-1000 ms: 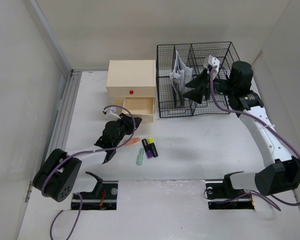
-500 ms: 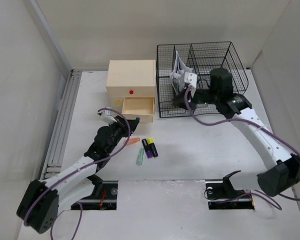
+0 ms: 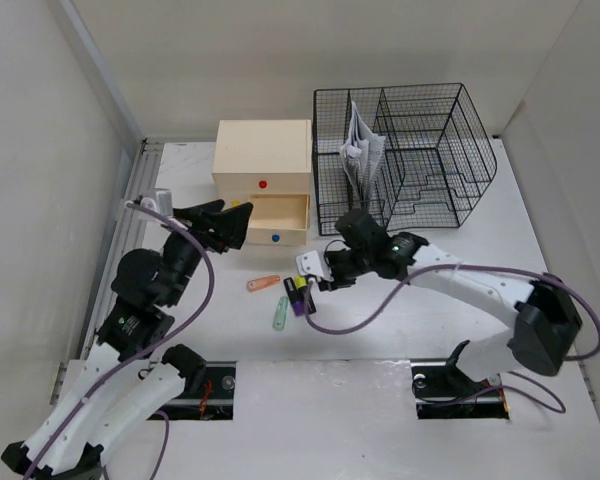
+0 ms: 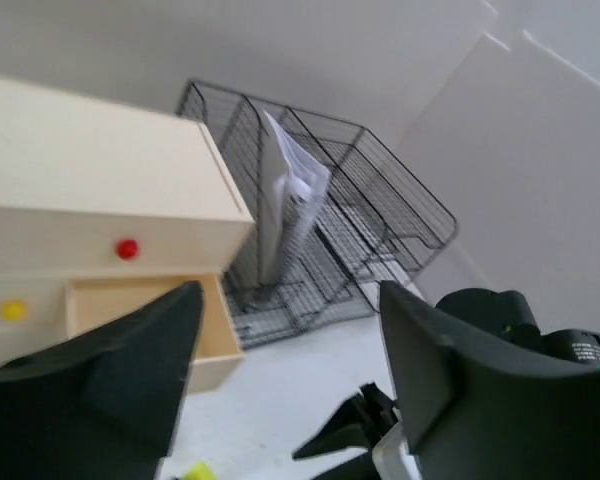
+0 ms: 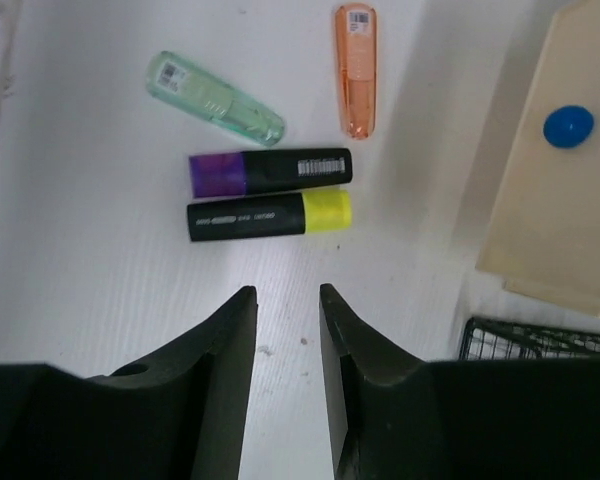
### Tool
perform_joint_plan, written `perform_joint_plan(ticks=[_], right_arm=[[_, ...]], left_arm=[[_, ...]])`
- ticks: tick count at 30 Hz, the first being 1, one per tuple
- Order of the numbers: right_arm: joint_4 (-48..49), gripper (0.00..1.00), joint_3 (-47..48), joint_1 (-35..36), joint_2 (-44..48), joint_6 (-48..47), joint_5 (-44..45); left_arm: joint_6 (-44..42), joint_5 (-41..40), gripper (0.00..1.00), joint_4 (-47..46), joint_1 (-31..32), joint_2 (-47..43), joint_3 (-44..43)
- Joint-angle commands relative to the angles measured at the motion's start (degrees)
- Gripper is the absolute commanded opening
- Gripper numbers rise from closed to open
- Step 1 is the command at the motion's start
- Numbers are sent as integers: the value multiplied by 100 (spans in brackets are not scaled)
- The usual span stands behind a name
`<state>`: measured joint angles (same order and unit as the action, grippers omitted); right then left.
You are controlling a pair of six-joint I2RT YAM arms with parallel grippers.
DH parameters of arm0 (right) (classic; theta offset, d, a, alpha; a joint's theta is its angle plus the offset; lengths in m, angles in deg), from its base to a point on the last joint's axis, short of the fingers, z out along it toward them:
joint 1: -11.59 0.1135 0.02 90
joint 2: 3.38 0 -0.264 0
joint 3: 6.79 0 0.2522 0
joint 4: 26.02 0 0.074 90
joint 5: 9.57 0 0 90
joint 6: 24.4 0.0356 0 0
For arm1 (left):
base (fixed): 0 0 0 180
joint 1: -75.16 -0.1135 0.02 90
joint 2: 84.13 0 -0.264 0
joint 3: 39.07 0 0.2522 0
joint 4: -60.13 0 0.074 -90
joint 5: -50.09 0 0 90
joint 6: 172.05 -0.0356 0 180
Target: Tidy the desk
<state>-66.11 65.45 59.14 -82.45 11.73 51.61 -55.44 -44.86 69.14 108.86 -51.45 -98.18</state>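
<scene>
Though tiny overhead, purple highlighter point(image 5: 270, 171) shows its barcode at right wrist.

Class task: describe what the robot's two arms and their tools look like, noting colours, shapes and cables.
The left arm and right arm are built alike: white links joined by black cylindrical joints. A purple cable loops loosely along each one. The left tool and right tool each have two black, matte fingers that taper towards the tips.
</scene>
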Motion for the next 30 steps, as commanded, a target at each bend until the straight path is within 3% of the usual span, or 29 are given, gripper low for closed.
perform_joint_plan(ticks=[1, 3, 8, 15, 30], right_arm=[[-72, 36, 819, 237, -790, 296, 623], [-328, 35, 1086, 586, -1188, 464, 806], [-22, 39, 929, 1414, -1647, -263, 1712], [-566, 37, 1000, 1415, -1692, -1790, 1643], [-452, 38, 340, 1292, -1629, -4272, 1783]], left_arm=[[-1157, -672, 75, 703, 23, -227, -194], [-1421, -1200, 83, 757, 23, -298, -63], [-1475, -1351, 85, 809, 23, -535, 148], [-1475, -1421, 88, 809, 23, -948, 253], [-1369, -1307, 90, 809, 23, -1054, 254]])
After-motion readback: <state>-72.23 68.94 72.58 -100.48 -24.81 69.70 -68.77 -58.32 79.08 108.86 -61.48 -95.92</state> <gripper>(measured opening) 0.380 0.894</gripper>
